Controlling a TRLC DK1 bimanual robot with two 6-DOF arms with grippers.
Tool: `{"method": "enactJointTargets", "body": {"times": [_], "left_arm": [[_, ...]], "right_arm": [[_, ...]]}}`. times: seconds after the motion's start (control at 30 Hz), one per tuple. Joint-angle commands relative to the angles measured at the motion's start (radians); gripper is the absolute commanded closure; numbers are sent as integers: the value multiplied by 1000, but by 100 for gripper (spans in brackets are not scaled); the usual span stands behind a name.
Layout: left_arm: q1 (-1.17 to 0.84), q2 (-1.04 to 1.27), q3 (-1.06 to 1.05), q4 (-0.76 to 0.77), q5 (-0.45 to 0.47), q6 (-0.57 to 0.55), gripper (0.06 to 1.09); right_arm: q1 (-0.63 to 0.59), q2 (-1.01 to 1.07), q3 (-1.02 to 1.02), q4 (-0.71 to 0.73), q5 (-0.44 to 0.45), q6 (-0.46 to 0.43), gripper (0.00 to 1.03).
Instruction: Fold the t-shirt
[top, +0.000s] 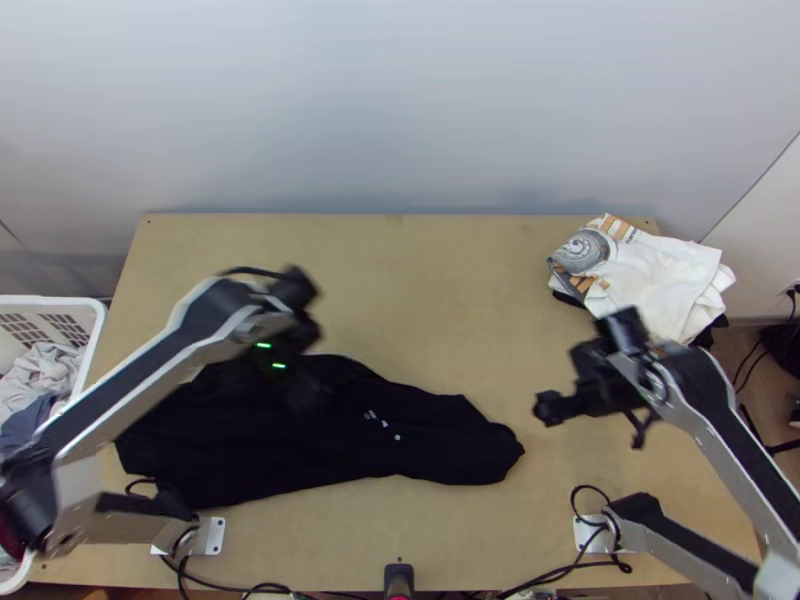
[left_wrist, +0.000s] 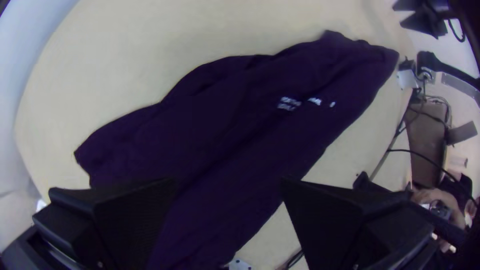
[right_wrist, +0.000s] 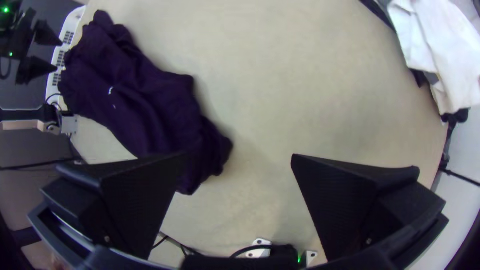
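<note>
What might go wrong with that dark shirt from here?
The black t-shirt lies long and narrow with ripples, so the folds may come out crooked. The left gripper is open above it and might pinch several layers at once. The pile of folded clothes sits close to the right arm, which could perhaps knock it.

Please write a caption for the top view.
Black fabric t-shirt with small white print, rumpled on a light wooden table.
</note>
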Motion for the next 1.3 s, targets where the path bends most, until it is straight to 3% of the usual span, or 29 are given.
{"method": "enactJointTargets", "body": {"times": [0.0,0.23,0.47,0.73,0.83,1.27], "left_arm": [[307,-182,-188,-7,-30,71,9],[600,-291,-306,32,-30,169,10],[828,-307,-309,65,-28,275,10],[924,-328,-334,112,-30,344,10],[924,-374,-352,126,-28,370,10],[1017,-423,-404,120,-30,442,10]], "right_arm": [[236,263,168,47,-32,-8,5],[401,533,437,84,-69,-8,5],[437,774,696,105,-70,-8,8],[463,951,917,148,-70,-4,11],[492,1020,1000,148,-72,-2,21],[595,1251,1237,139,-70,22,20]]}}
